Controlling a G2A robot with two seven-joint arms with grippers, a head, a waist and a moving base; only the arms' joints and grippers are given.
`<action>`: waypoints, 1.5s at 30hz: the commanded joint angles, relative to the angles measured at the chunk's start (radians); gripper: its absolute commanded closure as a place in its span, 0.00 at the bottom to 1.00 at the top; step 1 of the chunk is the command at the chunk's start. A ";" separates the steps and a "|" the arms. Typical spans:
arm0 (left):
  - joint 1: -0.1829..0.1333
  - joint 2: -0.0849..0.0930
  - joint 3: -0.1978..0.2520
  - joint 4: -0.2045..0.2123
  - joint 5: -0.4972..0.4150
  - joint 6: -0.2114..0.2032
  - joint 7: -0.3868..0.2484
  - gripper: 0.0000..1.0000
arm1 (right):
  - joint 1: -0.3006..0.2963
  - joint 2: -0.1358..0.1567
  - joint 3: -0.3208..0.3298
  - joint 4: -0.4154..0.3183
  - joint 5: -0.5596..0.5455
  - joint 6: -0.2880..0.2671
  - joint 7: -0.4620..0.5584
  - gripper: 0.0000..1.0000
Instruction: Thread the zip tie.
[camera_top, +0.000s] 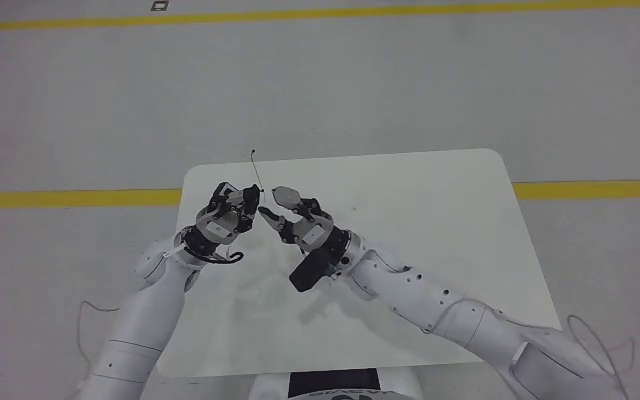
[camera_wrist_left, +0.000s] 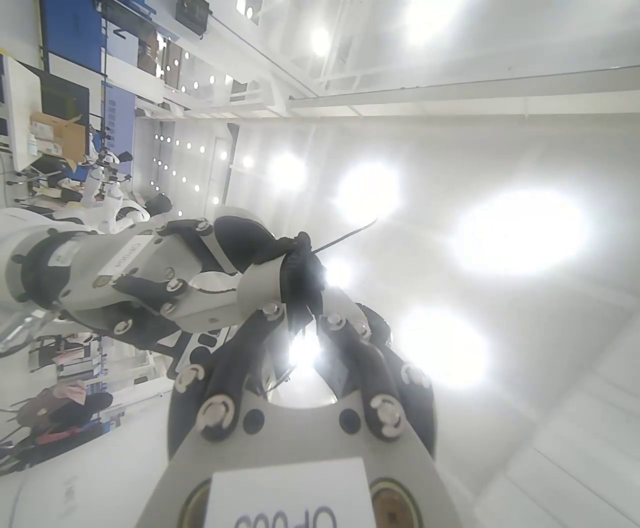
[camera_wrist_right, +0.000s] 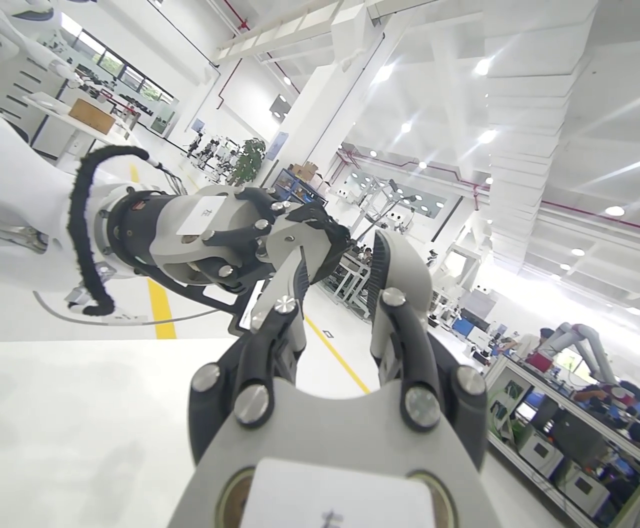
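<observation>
A thin black zip tie (camera_top: 257, 170) stands up over the far left part of the white table (camera_top: 450, 210). My left gripper (camera_top: 247, 202) is shut on its lower end. In the left wrist view the zip tie (camera_wrist_left: 350, 234) sticks out past the left gripper (camera_wrist_left: 310, 270). My right gripper (camera_top: 273, 204) is open right beside the left one, tips almost touching it. In the right wrist view the right gripper (camera_wrist_right: 342, 270) has its fingers spread. The left gripper (camera_wrist_right: 332, 235) sits just beyond them, holding the zip tie (camera_wrist_right: 369, 226).
Both arms hover above the table's left half, near its far edge (camera_top: 340, 160). Grey floor with yellow lines (camera_top: 90, 197) surrounds the table. Bare tabletop lies to the right of the grippers.
</observation>
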 joint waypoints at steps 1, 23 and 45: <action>0.000 0.000 0.000 0.000 0.000 0.000 0.000 1.00 | 0.001 -0.002 0.001 0.002 0.000 0.000 0.001 0.75; 0.000 0.000 0.000 0.000 0.000 0.000 0.000 1.00 | 0.006 -0.017 0.000 0.019 0.000 0.000 0.003 0.85; 0.000 0.000 0.000 0.000 0.000 0.000 0.000 1.00 | 0.008 -0.026 0.006 0.036 0.000 0.000 0.003 0.88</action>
